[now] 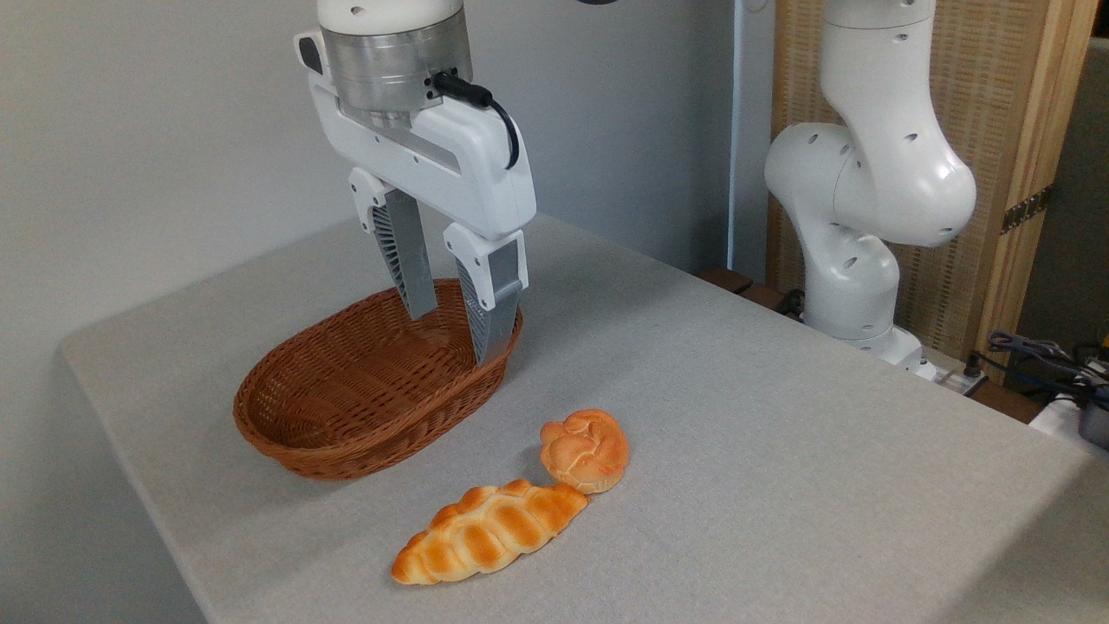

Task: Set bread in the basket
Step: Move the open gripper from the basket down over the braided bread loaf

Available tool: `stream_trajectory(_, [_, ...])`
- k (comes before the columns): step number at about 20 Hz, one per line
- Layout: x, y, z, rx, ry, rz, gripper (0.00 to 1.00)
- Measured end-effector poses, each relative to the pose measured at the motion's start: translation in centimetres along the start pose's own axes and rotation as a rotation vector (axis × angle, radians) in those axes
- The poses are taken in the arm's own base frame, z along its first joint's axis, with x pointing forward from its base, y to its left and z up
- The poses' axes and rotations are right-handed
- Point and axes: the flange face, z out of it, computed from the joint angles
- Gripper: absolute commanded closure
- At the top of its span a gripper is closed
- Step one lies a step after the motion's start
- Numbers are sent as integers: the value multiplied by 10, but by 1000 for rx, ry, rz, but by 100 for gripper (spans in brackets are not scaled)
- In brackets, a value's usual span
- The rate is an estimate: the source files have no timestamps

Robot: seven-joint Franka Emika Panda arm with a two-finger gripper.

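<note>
The bread (488, 531), a long braided golden-orange loaf, lies on the grey table near its front edge. The oval reddish-brown wicker basket (286, 416) sits to the loaf's upper left and holds nothing that I can see. My gripper (452, 334) hangs over the basket's right end, well above and behind the loaf. It is open, and nothing is between its two grey fingers (407, 260).
A small round knotted bun (585, 450) touches the loaf's right tip. The arm's white base (853, 286) stands at the table's far right corner, with cables (1040, 355) beside it. The table's left edge runs to the left of the basket.
</note>
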Motion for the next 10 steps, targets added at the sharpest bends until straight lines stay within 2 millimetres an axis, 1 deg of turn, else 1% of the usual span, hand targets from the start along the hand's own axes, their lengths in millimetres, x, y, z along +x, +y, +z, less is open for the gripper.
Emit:
stream_trajectory(5, [-6,-8,5,-6,-8,-18,0])
stream_trajectory(10, [-6,-9,8,-11,-12,-20,0])
